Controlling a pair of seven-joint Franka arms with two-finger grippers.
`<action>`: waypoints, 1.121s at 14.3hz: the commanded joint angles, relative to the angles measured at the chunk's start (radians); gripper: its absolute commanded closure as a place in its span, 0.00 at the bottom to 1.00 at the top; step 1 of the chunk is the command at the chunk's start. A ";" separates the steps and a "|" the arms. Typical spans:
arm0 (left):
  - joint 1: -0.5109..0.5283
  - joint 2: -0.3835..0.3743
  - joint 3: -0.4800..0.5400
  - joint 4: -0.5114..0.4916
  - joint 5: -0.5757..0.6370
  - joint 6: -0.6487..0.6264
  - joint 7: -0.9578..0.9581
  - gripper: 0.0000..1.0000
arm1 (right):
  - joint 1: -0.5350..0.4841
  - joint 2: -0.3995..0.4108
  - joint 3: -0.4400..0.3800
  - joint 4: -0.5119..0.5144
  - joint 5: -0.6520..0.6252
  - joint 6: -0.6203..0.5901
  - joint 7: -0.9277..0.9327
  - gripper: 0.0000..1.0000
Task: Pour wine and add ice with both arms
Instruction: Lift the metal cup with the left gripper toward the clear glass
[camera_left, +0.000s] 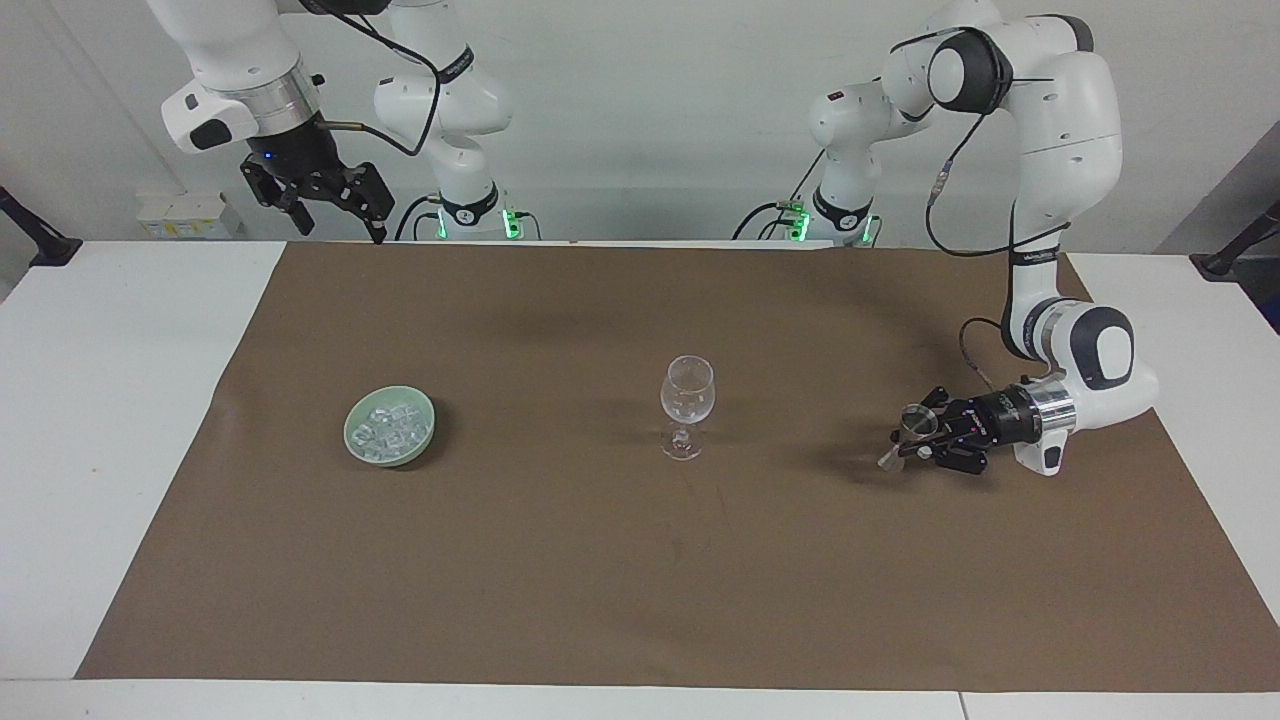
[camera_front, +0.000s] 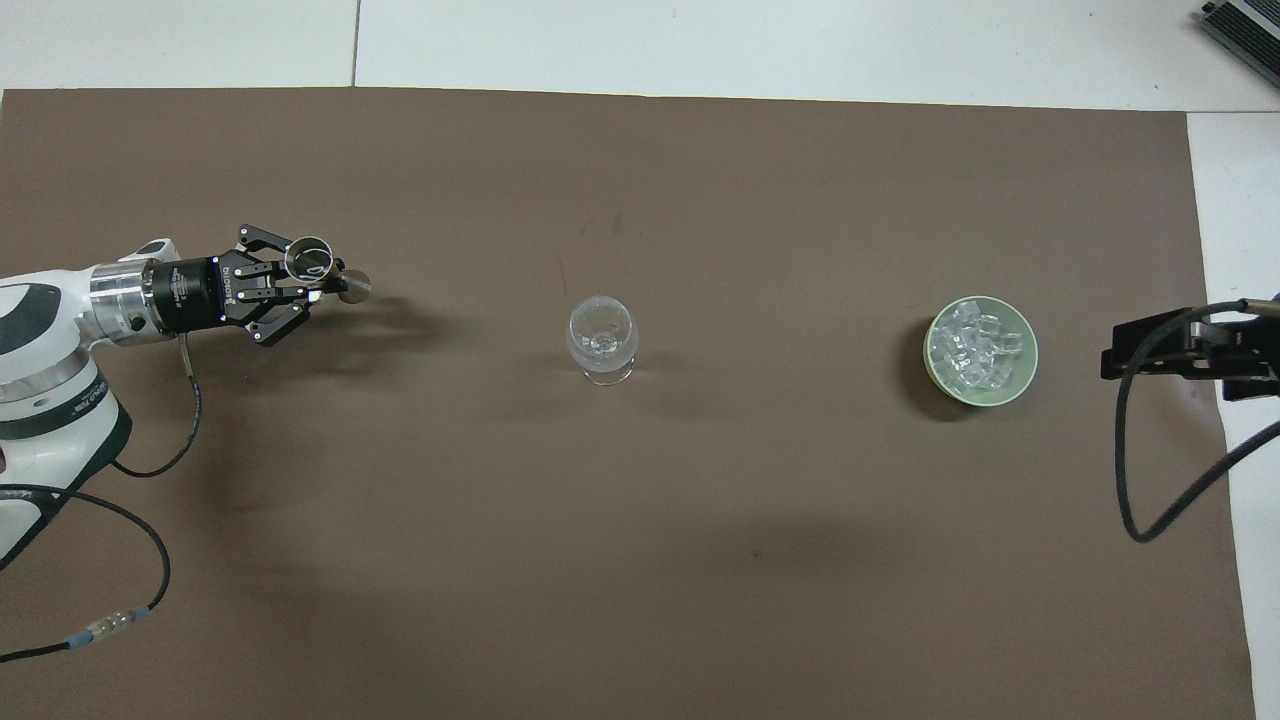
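- About a dozen bits of ice lie heaped in a green bowl. In the overhead view the bowl sits at 3 o'clock from the wine glass, well apart from it, toward the right arm's end of the tabletop.
- Each cube is tiny, clear and hard. My guess is that they are light and very slippery, so one could pop out of a pinch. It looks best to take one cube from the top of the heap and squeeze it on two flat sides.
- The wine glass stands upright in the middle of the brown mat. It looks empty. It is thin and tall, so a bump could tip or break it.
- The left end effector is closed on a small metal cup, which it holds by the thin middle. In the overhead view it is at 9 o'clock from the glass, low over the mat and well apart from the glass. I cannot tell if there is any wine in the cup.
- The right end effector hangs high with its fingers spread wide and nothing in them. In the overhead view it is at 3 o'clock from the bowl. That arm waits.
- I think the pour comes first. No ice is in the glass yet.
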 joint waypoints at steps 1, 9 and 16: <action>-0.050 -0.066 0.012 -0.076 -0.061 0.063 -0.011 1.00 | 0.002 -0.026 -0.002 -0.031 0.007 0.022 0.012 0.00; -0.147 -0.155 0.012 -0.171 -0.155 0.187 -0.002 1.00 | 0.002 -0.026 -0.002 -0.031 0.007 0.022 0.012 0.00; -0.207 -0.212 0.012 -0.231 -0.232 0.252 0.001 1.00 | 0.002 -0.026 -0.002 -0.031 0.007 0.022 0.013 0.00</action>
